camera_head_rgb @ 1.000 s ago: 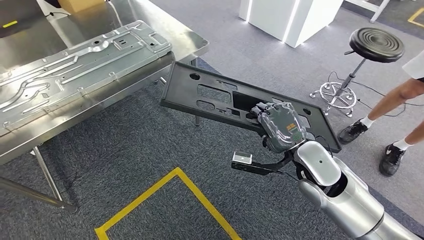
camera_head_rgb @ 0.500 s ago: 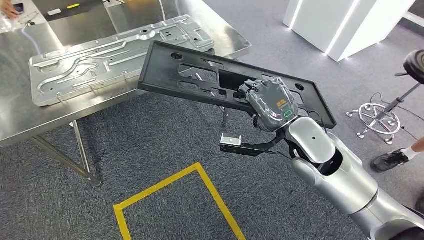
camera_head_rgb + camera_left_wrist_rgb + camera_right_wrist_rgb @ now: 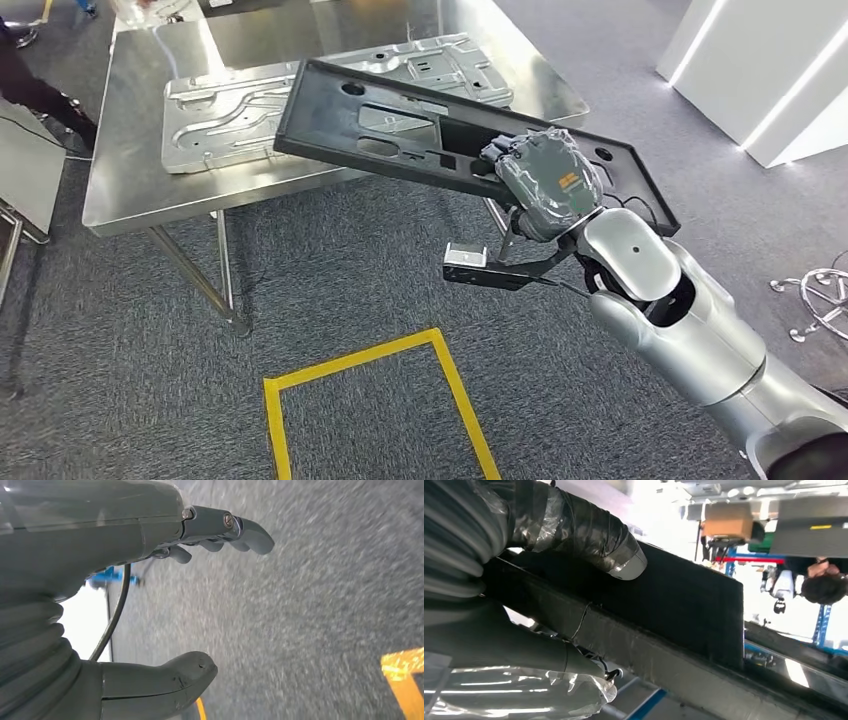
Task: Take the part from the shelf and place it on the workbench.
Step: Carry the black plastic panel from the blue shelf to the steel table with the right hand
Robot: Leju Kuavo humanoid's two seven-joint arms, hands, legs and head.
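Observation:
My right hand point(image 3: 545, 180) grips a long black plastic panel point(image 3: 400, 130) with several cut-outs, holding it by its near long edge, just right of the middle. The panel hangs tilted in the air, its far left end over the front edge of the steel workbench point(image 3: 130, 190). In the right wrist view the thumb point(image 3: 594, 535) lies across the panel point(image 3: 684, 610) and the fingers point(image 3: 524, 650) curl under its edge. My left hand point(image 3: 150, 595) hangs over grey carpet with its fingers apart and nothing in it.
A stamped silver metal sheet point(image 3: 330, 95) lies on the workbench. Yellow floor tape point(image 3: 380, 400) marks a box on the carpet in front. A white cabinet point(image 3: 770, 70) stands at the right, a stool base point(image 3: 815, 300) beside it. A person point(image 3: 821, 582) stands beyond the bench.
The camera has swung left and closer, so the workbench now sits ahead. The panel has come up and over the bench's front edge, still held by my right hand.

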